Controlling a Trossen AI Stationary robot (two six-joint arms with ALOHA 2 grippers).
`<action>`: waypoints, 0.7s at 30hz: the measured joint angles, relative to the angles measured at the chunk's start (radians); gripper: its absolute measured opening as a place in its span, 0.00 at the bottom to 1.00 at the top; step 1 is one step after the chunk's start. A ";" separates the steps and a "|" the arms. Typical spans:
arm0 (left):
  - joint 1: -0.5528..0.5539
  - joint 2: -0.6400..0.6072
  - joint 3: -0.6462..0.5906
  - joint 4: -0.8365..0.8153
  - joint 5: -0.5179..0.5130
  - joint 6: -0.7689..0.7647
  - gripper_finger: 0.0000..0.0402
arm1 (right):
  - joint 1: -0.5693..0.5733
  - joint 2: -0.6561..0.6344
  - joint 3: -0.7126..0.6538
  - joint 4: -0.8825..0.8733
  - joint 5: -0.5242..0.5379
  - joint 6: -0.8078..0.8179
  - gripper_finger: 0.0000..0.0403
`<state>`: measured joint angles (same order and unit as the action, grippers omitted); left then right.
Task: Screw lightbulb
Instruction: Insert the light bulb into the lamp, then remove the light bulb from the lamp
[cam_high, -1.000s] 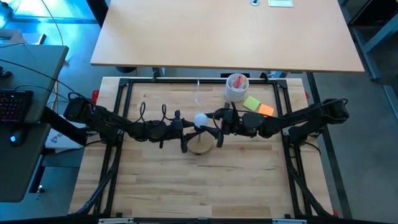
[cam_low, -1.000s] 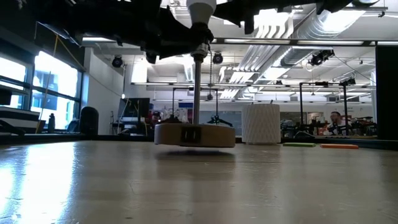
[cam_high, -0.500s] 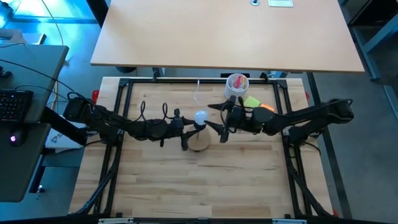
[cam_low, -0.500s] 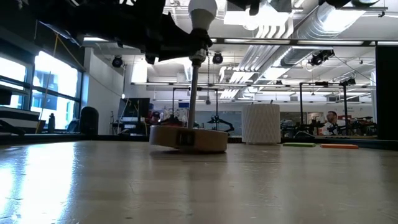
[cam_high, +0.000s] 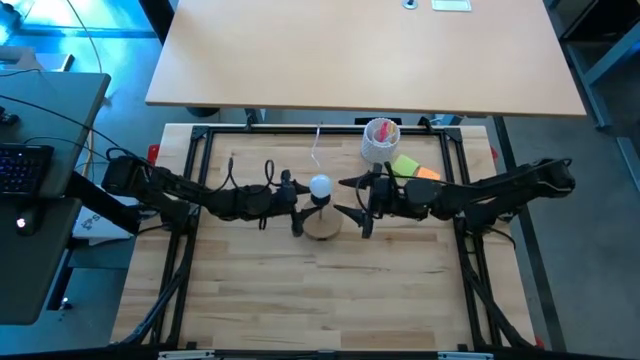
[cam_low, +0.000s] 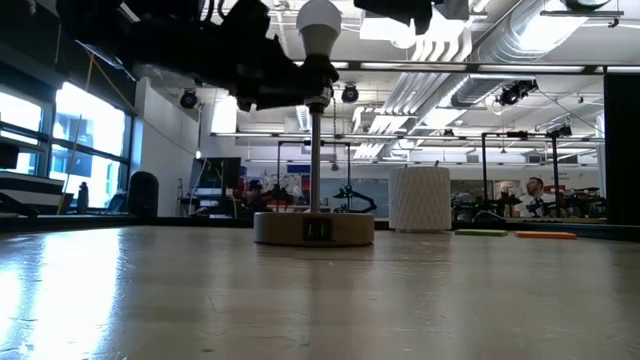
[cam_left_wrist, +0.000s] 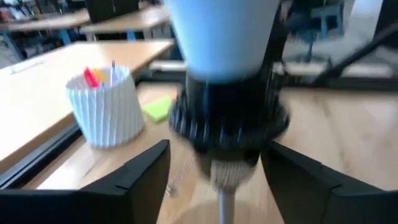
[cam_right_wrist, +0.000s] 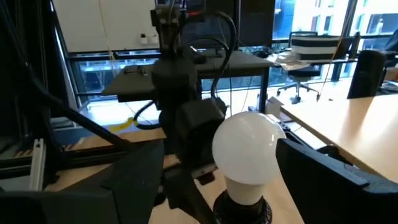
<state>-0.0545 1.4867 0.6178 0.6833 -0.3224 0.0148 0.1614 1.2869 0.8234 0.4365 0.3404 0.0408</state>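
Observation:
The lightbulb (cam_high: 320, 185) (cam_low: 319, 24) sits upright in a black ribbed socket (cam_left_wrist: 227, 122) on top of a thin metal pole (cam_low: 315, 150). The pole rises from a round wooden disc stand (cam_high: 322, 226) (cam_low: 314, 227), whose underside lies flat on the table. My left gripper (cam_high: 296, 205) is open, level with the socket, with one finger (cam_left_wrist: 142, 175) on each side of it and a small gap to the socket. My right gripper (cam_high: 353, 207) is open just right of the bulb (cam_right_wrist: 249, 152), slightly higher, and clear of it.
A white ribbed cup (cam_high: 380, 141) (cam_low: 418, 198) with pink contents stands behind the stand at the far edge. Green (cam_high: 404, 165) and orange (cam_high: 428, 176) pads lie beside it. Black frame rails (cam_high: 190, 200) border the table. Bare wood (cam_high: 320, 290) lies toward the near edge.
My right gripper has opened, left the bulb and drawn back toward the table's right edge, rising a little. The stand hung above the table, then tilted, and now rests flat with its pole upright.

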 joint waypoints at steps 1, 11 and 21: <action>0.003 -0.002 0.000 -0.029 0.001 0.008 0.62 | 0.004 0.000 0.000 -0.001 0.006 0.004 0.76; 0.003 -0.145 0.000 -0.329 -0.003 0.013 0.68 | 0.037 -0.026 0.000 -0.020 0.082 -0.023 0.76; 0.002 -0.278 0.000 -0.502 -0.077 0.015 0.68 | 0.069 -0.131 0.000 -0.152 0.166 0.003 0.76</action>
<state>-0.0525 1.2086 0.6174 0.1817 -0.3990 0.0301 0.2308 1.1563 0.8235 0.2846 0.5067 0.0441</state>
